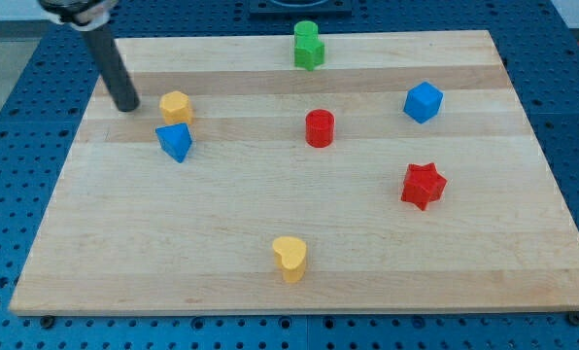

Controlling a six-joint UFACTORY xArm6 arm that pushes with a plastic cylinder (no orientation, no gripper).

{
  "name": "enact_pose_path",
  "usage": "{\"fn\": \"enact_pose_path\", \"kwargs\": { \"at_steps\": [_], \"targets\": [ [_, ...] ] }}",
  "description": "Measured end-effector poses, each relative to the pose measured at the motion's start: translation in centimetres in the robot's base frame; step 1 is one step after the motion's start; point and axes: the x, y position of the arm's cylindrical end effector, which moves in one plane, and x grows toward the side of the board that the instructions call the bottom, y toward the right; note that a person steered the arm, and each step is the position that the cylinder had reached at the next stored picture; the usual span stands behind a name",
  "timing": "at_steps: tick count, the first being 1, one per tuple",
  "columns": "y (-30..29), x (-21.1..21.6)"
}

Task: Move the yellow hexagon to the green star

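At the upper left of the frame, my tip (127, 107) sits on the wooden board (270, 209), just left of the small yellow hexagon block (176, 105). It has no claw to open or close. The green star block (308, 45) stands far off at the top middle.

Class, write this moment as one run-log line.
tip: left of yellow hexagon, apart | green star: board's top edge | hexagon not yet moved

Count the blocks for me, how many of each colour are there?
Yellow: 2, the yellow hexagon and the yellow heart.
Blue: 2, the blue triangle and the blue cube.
Red: 2, the red cylinder and the red star.
Green: 2, the green star and the green cylinder.
Total: 8.
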Motion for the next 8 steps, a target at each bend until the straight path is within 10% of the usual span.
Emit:
{"fn": "enact_pose_path", "kwargs": {
  "at_steps": [8],
  "targets": [
    [15.8,2.0]
  ]
}}
